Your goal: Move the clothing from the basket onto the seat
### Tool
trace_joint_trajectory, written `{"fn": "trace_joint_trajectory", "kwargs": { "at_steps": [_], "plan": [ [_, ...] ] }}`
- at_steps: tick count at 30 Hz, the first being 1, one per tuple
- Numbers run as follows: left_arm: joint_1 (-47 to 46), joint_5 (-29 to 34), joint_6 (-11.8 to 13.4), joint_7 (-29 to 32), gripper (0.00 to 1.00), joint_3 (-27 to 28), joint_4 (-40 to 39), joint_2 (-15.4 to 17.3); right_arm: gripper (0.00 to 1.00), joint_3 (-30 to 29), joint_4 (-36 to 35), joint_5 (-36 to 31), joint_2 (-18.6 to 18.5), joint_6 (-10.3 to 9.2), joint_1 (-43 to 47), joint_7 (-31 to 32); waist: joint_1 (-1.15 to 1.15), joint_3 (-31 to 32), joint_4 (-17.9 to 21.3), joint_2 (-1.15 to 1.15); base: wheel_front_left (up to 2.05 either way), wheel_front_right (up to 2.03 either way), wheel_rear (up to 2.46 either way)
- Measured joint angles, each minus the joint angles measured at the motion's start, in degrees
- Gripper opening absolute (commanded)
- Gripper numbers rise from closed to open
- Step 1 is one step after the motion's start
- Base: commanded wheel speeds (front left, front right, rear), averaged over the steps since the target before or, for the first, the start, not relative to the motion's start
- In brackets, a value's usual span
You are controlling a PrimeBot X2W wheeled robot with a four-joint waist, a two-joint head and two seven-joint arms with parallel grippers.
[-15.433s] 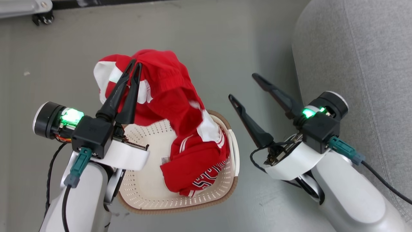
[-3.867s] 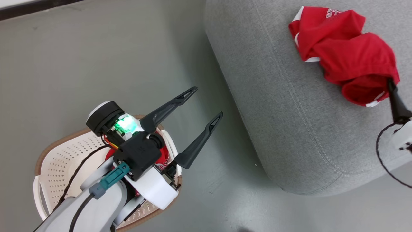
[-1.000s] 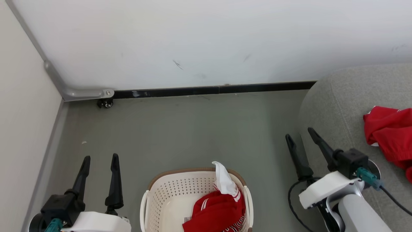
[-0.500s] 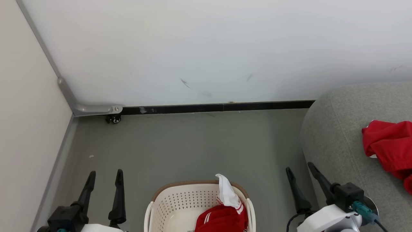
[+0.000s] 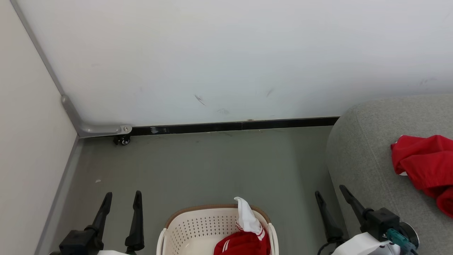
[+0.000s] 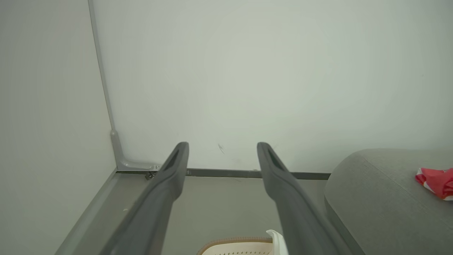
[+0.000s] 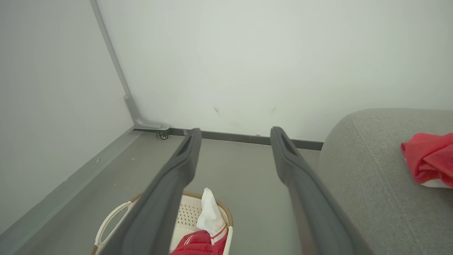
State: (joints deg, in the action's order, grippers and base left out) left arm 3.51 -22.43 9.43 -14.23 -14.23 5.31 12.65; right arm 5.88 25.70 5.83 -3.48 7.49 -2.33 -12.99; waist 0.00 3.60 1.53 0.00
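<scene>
You have two red pieces of clothing in sight. One [image 5: 423, 163] lies crumpled on the single grey seat [image 5: 364, 159] at the right. The other [image 5: 244, 245] sits in the one cream basket [image 5: 198, 214] on the floor [image 5: 212, 166], near you at centre, and its white flap [image 5: 247, 217] with red stripes stands up by the far rim.

Both grippers are empty, fingers spread wide: the left gripper [image 5: 122, 194] near left, the right gripper [image 5: 330, 190] near right, beside the seat's edge. One small caster [image 5: 124, 140] sits far left under the wall [image 5: 226, 53].

Fifteen seconds back your left gripper pinched a red piece above the basket; now it holds nothing and one piece lies on the seat. Over the last second the head camera shifted, and both grippers kept their wide spread.
</scene>
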Motion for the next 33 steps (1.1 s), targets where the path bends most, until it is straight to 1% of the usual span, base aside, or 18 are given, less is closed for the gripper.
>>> {"fn": "trace_joint_trajectory", "kwargs": {
  "at_steps": [7,12,19,33],
  "plan": [
    [0.0,0.6,-0.9,0.0,1.00,-0.4,0.2,0.0,1.00,-0.6,-2.0,-0.5,0.3,0.00,0.2,2.6,0.00,-0.1,-0.1,0.00,0.00,0.00,0.00],
    [0.0,1.0,-1.0,0.0,1.00,-0.7,0.4,-0.2,1.00,-0.9,-3.4,-0.8,0.5,0.00,1.3,4.1,0.00,-0.4,-0.2,0.00,0.00,0.00,0.00],
    [0.0,1.0,-1.4,0.0,1.00,-0.8,1.5,-0.4,1.00,-1.4,-5.5,-0.9,0.6,0.00,1.9,5.3,0.00,-1.1,-0.4,0.00,0.00,0.00,0.00],
    [-0.3,1.5,-1.4,0.0,1.00,-0.8,1.8,-0.9,1.00,-1.2,-9.1,-0.6,0.7,0.00,2.7,6.4,0.00,-2.3,0.0,0.00,0.00,0.00,0.00]
  ]
}}
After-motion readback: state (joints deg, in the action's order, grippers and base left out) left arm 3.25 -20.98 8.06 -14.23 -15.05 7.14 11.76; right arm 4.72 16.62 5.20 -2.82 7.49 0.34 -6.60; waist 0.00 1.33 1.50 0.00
